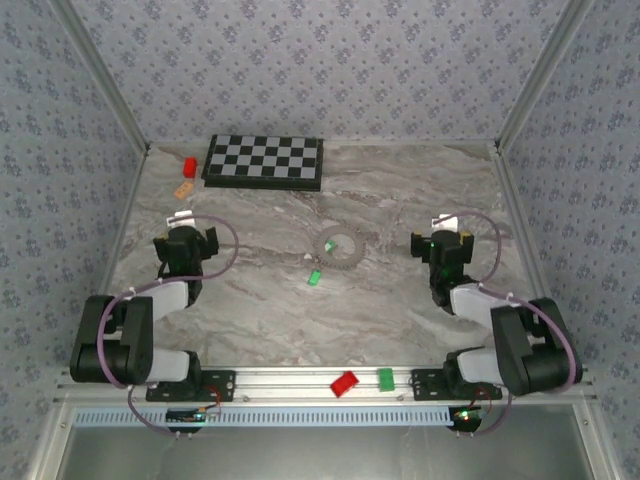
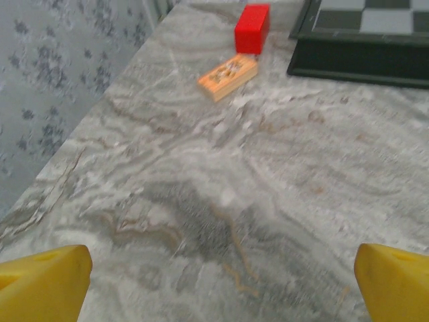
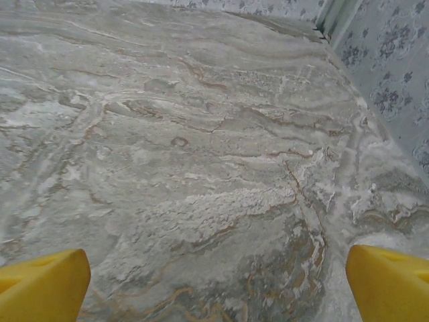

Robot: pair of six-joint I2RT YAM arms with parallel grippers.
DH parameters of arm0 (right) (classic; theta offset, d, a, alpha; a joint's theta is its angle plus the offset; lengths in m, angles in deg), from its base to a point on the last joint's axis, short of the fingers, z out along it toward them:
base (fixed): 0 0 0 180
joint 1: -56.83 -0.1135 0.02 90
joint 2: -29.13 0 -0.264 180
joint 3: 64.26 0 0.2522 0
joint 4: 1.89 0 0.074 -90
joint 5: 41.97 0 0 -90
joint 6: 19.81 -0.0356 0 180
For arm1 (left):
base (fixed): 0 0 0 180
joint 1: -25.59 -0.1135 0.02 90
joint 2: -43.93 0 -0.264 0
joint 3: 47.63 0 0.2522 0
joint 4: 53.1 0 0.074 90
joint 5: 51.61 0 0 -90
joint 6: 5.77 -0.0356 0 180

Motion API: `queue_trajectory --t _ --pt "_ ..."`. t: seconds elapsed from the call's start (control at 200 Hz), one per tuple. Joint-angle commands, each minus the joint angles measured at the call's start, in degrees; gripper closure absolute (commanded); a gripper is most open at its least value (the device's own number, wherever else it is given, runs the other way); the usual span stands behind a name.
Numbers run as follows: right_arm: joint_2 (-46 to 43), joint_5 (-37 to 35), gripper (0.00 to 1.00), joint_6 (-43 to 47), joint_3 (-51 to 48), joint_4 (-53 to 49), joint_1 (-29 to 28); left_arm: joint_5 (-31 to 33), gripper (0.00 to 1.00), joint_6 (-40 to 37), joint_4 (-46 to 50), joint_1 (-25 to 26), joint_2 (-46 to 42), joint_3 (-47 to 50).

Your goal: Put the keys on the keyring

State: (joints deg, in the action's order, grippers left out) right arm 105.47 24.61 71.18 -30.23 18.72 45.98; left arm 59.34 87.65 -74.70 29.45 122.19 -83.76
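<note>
The keyring (image 1: 342,246), a flat grey ring, lies on the marble table (image 1: 400,300) near its middle. One of the keys (image 1: 314,277), tiny with a green head, lies just in front and to the left of the ring, apart from it. My left gripper (image 1: 181,222) hovers over the table's left side, well left of the ring, open with nothing between its yellow fingertips (image 2: 40,285). My right gripper (image 1: 446,226) is right of the ring, also open and empty, its yellow fingertips (image 3: 392,282) wide apart over bare marble.
A chessboard (image 1: 265,160) stands at the back left, with a red block (image 1: 190,165) and an orange tile (image 1: 183,189) beside it; all three lie ahead of the left gripper (image 2: 221,282). On the front rail sit a red block (image 1: 344,383) and a green block (image 1: 386,378). Patterned walls close in three sides.
</note>
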Motion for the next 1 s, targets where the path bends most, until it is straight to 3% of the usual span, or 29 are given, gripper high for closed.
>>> queue_trajectory --t 0.0,0.14,0.41,0.65,0.995 --pt "1.26 0.73 0.01 1.85 -0.40 7.66 1.05 -3.06 0.00 -1.63 -13.73 -0.25 3.71 2.59" --pt "0.98 5.99 0.01 2.55 -2.48 11.48 3.15 -4.26 0.00 -2.41 -23.54 -0.21 10.39 4.36" --pt "13.51 12.26 0.01 3.19 -6.87 33.59 7.78 -14.02 0.00 -0.95 -11.64 -4.11 9.60 -1.00" --pt "11.60 12.93 0.00 0.15 0.82 15.43 9.38 -14.84 0.00 -0.83 -11.93 -4.47 9.69 -0.99" --pt "11.64 9.84 0.00 -0.99 0.38 17.22 10.24 -14.72 0.00 -0.87 -11.93 -4.37 9.79 -1.01"
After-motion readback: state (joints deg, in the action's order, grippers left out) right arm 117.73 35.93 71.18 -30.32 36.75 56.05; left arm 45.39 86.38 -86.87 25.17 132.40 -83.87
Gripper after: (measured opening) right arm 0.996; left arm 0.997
